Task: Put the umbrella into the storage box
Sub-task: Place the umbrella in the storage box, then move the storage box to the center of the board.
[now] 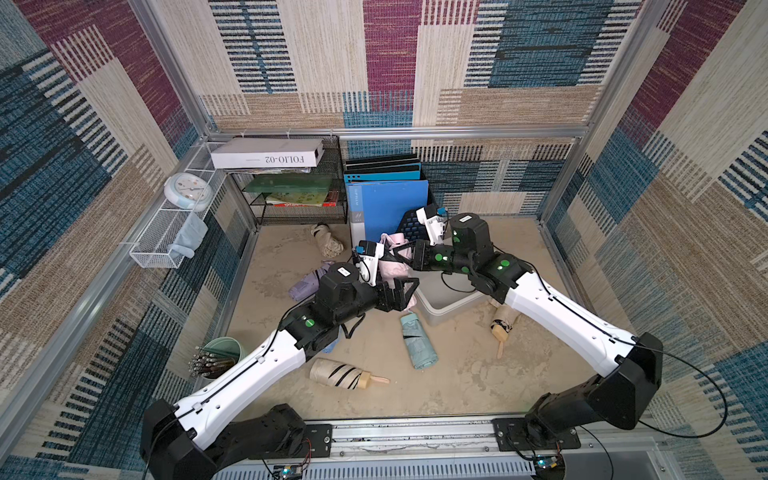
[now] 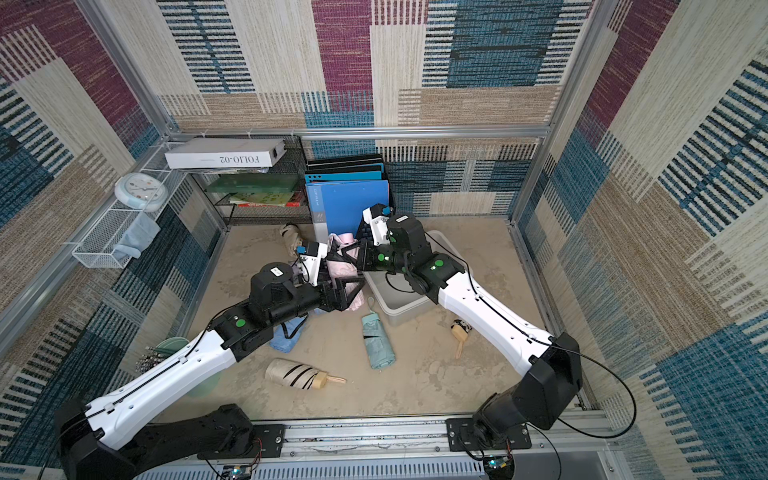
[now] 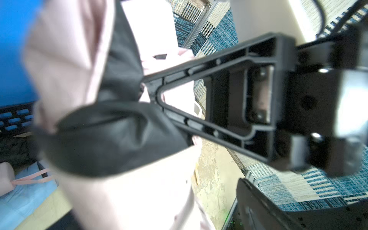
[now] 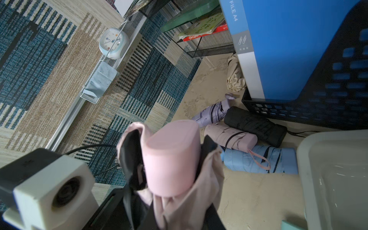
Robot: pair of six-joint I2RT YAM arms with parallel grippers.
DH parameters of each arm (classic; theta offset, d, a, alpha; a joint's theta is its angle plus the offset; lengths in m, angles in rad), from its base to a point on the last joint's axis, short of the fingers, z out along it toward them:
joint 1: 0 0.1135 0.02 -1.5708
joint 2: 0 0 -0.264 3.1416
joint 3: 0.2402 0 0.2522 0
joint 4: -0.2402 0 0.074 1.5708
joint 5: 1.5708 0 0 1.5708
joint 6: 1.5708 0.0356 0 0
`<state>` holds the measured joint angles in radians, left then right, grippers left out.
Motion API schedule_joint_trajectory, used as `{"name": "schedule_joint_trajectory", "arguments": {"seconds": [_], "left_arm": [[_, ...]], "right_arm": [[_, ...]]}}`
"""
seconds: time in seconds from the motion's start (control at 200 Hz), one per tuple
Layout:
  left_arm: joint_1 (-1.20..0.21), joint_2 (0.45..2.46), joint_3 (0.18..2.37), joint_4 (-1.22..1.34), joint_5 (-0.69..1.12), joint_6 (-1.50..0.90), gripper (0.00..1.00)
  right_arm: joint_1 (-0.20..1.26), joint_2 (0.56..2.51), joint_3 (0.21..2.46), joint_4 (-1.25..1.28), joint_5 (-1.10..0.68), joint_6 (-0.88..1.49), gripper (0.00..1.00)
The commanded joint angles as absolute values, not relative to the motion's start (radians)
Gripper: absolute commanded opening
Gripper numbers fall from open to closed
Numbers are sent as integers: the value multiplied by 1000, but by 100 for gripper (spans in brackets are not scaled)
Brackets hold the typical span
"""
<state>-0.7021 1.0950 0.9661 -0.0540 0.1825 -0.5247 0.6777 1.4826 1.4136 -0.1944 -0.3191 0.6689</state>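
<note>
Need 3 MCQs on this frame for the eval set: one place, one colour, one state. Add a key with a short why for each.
1. Where does the mint-green umbrella lie relative to the storage box?
A) inside it
B) on the floor beside it
C) balanced across its rim

2. What colour is the held umbrella?
A) black
B) light blue
C) pink

3. What state is the right gripper in?
A) shut on the held umbrella
B) open, holding nothing
C) shut on nothing

Key:
1 B: both top views show it flat on the floor next to the box's near corner.
2 C: the right wrist view shows a pink handle and pink canopy folds.
3 A: the right wrist view shows the umbrella rising from between the closed jaws.
</note>
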Motion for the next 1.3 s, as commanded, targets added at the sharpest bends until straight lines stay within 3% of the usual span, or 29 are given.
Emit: {"name": "schedule_joint_trajectory", "arguments": {"seconds": [0.0, 0.235, 0.456, 0.616, 1.052, 1.292], "left_arm": [[-704, 1033, 947, -45, 195, -484, 99], [-701, 905, 899, -179, 91, -522, 99], [-678, 903, 798, -213, -41, -803, 97], [-673, 956, 742, -129, -29, -943, 94], [-668, 1156, 745, 23, 16, -1028, 86], [-669, 1302, 796, 123, 83, -1044, 74]], "right_arm": [[644, 1462, 1415, -217, -235, 646, 0], [514, 1429, 1423, -371, -227, 539, 0], [444, 1491, 1458, -507, -177, 368, 0], [441, 1573, 1457, -517, -170, 323, 0], [451, 1691, 1305, -381, -264, 309, 0], [469, 1722, 1211, -284, -283, 291, 0]]}}
